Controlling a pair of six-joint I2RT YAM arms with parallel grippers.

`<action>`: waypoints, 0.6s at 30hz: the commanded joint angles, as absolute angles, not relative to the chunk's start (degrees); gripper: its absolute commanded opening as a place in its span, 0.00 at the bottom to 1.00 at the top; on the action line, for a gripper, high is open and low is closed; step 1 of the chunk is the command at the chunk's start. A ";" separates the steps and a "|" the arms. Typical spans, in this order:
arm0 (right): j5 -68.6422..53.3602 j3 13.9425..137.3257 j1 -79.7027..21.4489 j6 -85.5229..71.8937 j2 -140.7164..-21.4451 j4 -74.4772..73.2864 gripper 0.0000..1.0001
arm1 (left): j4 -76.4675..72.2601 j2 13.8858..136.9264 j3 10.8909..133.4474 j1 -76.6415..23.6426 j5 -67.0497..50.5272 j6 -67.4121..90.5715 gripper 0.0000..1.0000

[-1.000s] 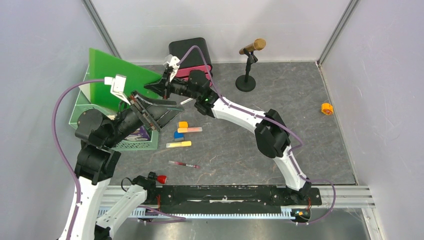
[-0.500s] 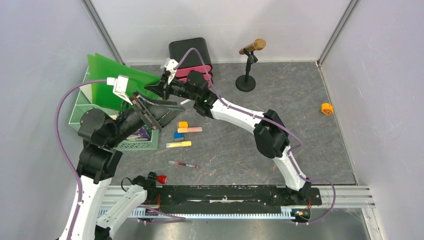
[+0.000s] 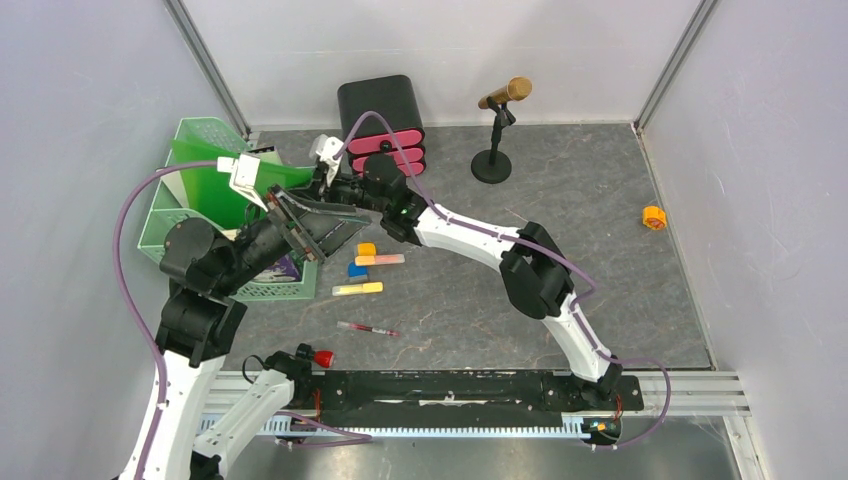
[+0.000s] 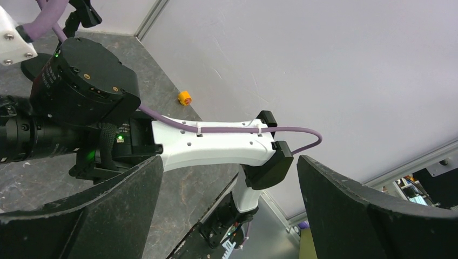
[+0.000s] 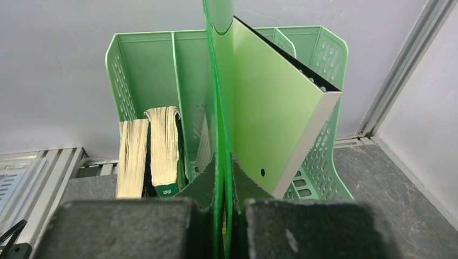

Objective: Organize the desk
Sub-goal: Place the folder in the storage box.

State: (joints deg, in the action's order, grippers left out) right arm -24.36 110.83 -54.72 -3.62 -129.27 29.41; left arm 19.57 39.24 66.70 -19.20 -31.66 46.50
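Note:
On the dark-grey marbled desk (image 3: 560,230) a mint-green file rack (image 3: 190,140) stands at the far left. My right gripper (image 3: 318,176) is shut on the edge of a green folder (image 3: 215,182), which slants down over the rack. In the right wrist view the folder (image 5: 217,65) stands edge-on between my pads (image 5: 223,162), beside a pale green file (image 5: 270,108) in the rack (image 5: 324,54). My left gripper (image 3: 318,224) hangs open and empty just in front of the rack; its wrist view shows the wide-apart jaws (image 4: 229,162) with only the right arm beyond them.
Orange block (image 3: 366,249), blue block (image 3: 357,269), two highlighters (image 3: 380,260) (image 3: 357,289) and a red pen (image 3: 367,328) lie mid-desk. A black drawer box with pink fronts (image 3: 380,115) and a microphone stand (image 3: 495,135) sit at the back, an orange roll (image 3: 653,217) right. Books (image 5: 162,145) fill the rack's front slot.
The right gripper has carried the green folder left and down, so it now leans lower over the rack. The left arm has barely shifted and stays open.

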 commanded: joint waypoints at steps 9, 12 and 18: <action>-22.12 112.35 -54.50 -1.65 -131.42 26.63 0.18 | 18.46 38.20 66.54 -19.07 -31.57 46.24 1.00; -21.75 112.19 -54.49 -2.47 -130.65 26.72 0.50 | 18.46 38.15 66.36 -19.07 -31.40 46.33 1.00; -20.53 104.46 -54.06 -8.43 -124.78 34.27 0.88 | 18.53 38.27 66.27 -19.01 -31.46 46.31 1.00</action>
